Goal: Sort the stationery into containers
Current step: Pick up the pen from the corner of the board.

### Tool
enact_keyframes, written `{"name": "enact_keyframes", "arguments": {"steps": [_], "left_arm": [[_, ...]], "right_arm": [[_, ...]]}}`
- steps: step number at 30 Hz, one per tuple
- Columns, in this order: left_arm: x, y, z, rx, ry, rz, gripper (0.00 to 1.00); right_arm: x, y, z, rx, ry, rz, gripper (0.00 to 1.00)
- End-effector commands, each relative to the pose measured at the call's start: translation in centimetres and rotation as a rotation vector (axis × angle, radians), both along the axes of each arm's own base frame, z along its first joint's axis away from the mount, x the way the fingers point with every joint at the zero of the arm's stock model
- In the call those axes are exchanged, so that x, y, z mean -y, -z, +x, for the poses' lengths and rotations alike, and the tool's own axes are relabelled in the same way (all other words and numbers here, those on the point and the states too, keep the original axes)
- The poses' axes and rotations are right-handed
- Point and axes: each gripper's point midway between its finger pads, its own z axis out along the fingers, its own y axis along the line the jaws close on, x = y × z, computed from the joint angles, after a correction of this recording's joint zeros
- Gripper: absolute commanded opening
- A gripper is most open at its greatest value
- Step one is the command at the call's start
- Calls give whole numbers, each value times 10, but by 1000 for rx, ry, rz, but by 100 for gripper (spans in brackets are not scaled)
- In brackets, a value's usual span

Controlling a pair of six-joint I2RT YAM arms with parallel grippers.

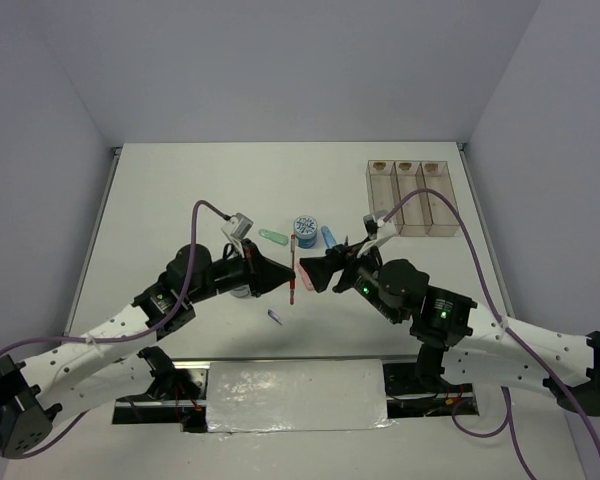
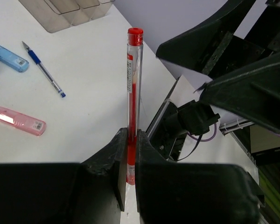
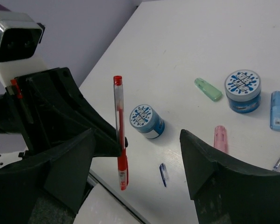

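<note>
Jars two, cutters (image 3: 208, 88) three, red pen (image 2: 133, 93), blue pen (image 2: 44, 70)

Red pen (image 3: 118, 121), left hand (image 2: 130, 144) close before right hand (image 1: 312, 272)

White table (image 1: 180, 190), pale walls (image 1: 280, 60) — silvery sheet (image 1: 295, 395) nearside

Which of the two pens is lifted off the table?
The red pen, pinched in the left gripper; the blue pen lies flat on the table.
</note>
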Motion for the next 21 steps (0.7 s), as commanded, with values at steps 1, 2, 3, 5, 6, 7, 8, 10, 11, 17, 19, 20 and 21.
{"name": "enact_keyframes", "arguments": {"steps": [1,2,3,5,6,7,8,10,11,17,19,20,21], "left_arm": [[11,-39,-3,124,58,-84,0],[12,-41,-5,128,67,-97,0],[13,-46,-6,137,73,-115,0],[15,-46,-6,135,82,-116,0],[17,-48,-7,138,91,-117,0],[19,-46,-7,135,96,-112,0],[19,-46,-7,138,100,-115,0],[21,-48,-10,143,116,-127,0],[22,-49,-11,145,120,-131,0],[26,-39,-12,137,128,-123,0],[24,-39,-8,137,102,-123,5],[23,-39,-6,140,90,-121,11],[23,-38,-4,137,77,-116,28]], "right_arm": [[-15,-22,-2,18,-51,44,78],[-17,-20,-1,16,-51,35,77],[-18,-19,1,15,-48,38,73],[-22,-18,2,18,-59,43,72],[-25,-17,1,17,-69,47,71],[-26,-15,1,13,-71,39,71],[-27,-14,3,13,-67,35,71],[-29,-12,7,6,-56,26,71],[-28,-10,10,5,-50,18,70],[-39,-9,12,9,-95,47,8],[-40,-8,11,5,-102,50,3],[-40,-7,11,6,-102,51,0],[-38,-8,12,10,-95,53,0]]}}
